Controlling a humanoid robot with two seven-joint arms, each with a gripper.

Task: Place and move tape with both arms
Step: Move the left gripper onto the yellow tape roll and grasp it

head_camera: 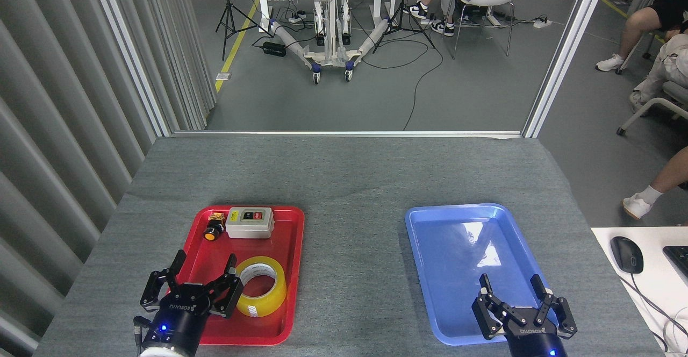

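The wide roll of translucent yellow packing tape with a white core (261, 286) lies flat in the near right part of the shallow red plastic tray (290, 271), close to the tray's right rim at 3 o'clock and with bare red floor between it and the near rim at 6 o'clock. At the roll's 9 o'clock hangs the left black two-finger gripper (204, 263), jaws spread wide and holding nothing; its right fingertip (231, 261) stands just beside the roll's outer edge, though contact cannot be judged from this view. At the tray's 12 o'clock end sit a grey rectangular switch box (249, 222) and, at its 9 o'clock, a small orange push-button (213, 233), both well apart from the roll with open tray floor between. The right black two-finger gripper (510, 283) is also spread open and empty, over the near end of the shallow blue plastic tray (424, 271), whose floor is bare. A broad strip of grey felt tabletop (349, 185) separates the two trays, and more open cloth runs toward 12 o'clock up to the table's far edge.
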